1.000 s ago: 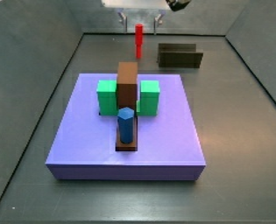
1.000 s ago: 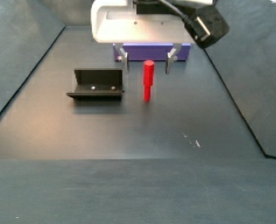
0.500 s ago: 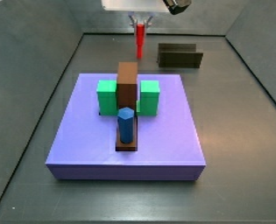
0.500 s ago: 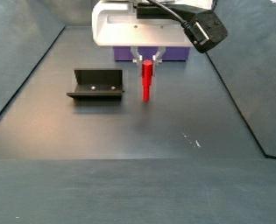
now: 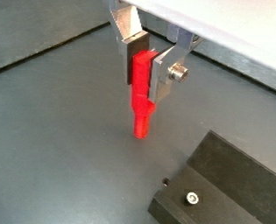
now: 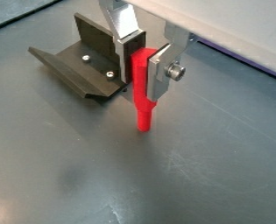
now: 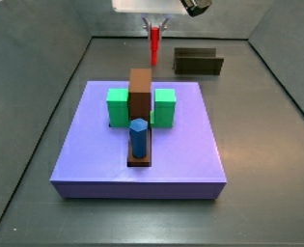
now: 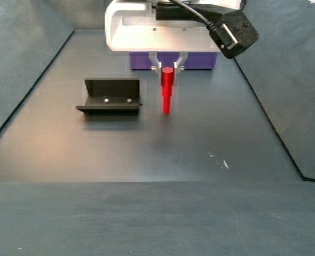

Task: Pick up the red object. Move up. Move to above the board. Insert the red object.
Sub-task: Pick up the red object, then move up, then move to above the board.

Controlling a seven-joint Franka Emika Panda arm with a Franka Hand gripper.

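Item: red object (image 6: 141, 92), upright on the floor beside the fixture (image 6: 88, 61), well apart from the board (image 7: 140, 92).
My gripper (image 6: 146, 63) pinches its top end. Likely light, stiff, smooth; a high grip suits insertion.

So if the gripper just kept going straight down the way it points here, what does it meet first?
The gripper points down with its fingers closed on the red object, which hangs below them. Going straight down, the peg's lower tip would meet the bare grey floor first; it looks at or very near it already. The fixture stands off to the side.
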